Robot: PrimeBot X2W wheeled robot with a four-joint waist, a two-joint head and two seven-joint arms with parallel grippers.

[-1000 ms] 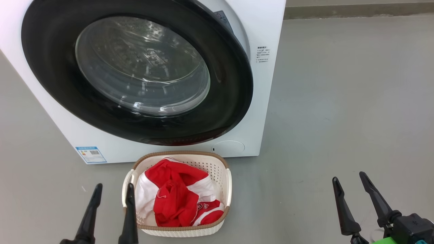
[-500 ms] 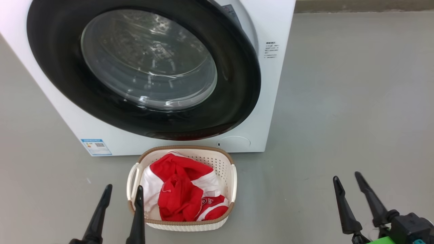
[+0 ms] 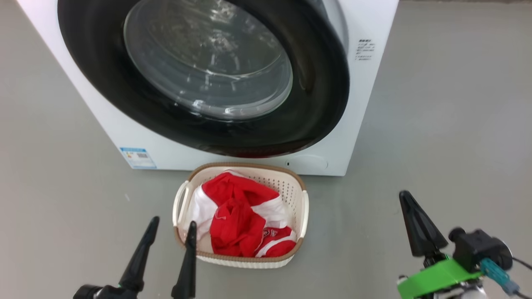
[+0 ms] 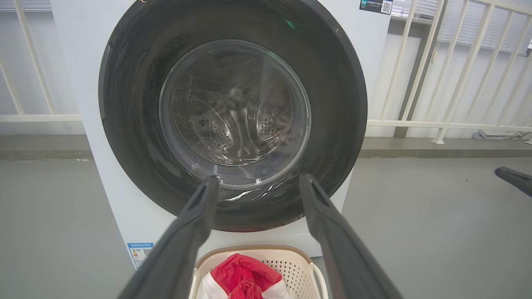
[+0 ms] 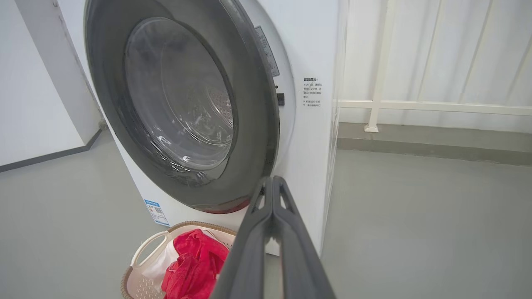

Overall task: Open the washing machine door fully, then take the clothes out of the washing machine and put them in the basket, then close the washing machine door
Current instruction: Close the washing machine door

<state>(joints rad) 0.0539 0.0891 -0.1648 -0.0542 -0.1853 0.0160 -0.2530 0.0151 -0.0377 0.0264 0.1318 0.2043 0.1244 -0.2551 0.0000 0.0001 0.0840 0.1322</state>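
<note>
Red-and-white sports clothes (image 3: 239, 220) lie heaped in the cream perforated brown-rimmed plastic basket (image 3: 306, 207); the basket sits on the grey floor (image 3: 436, 124) just in front of the big white boxy washing machine (image 3: 365, 104), below its door; the drum behind the glass shows no red in the left wrist view, so unloading reads as done; the step in hand, by my judgement, is closing the large round glossy black-rimmed glass-bowl door (image 3: 324, 83); the door lies across the machine's front; in the right wrist view its free edge, on the robot's right, seems to stand a little proud of the white panel; cannot tell if it is latched; left gripper (image 3: 173, 221) hovers in front of the machine beside the basket's left handle, its two dark fingers spread apart with nothing between them; right gripper (image 3: 405, 197) hangs off the machine's right front corner, well apart from it, fingers pressed together and holding nothing; to do it well: use the right gripper's joined fingers as a blunt pusher; land on the black rim at the free edge, not on the glass bowl; push square into the machine's front until the rim sits flush all round; come in above the basket so it is not knocked; keep the left gripper back from the machine so nothing gets pinched; risk: the glossy rim may let the tips skid
</note>
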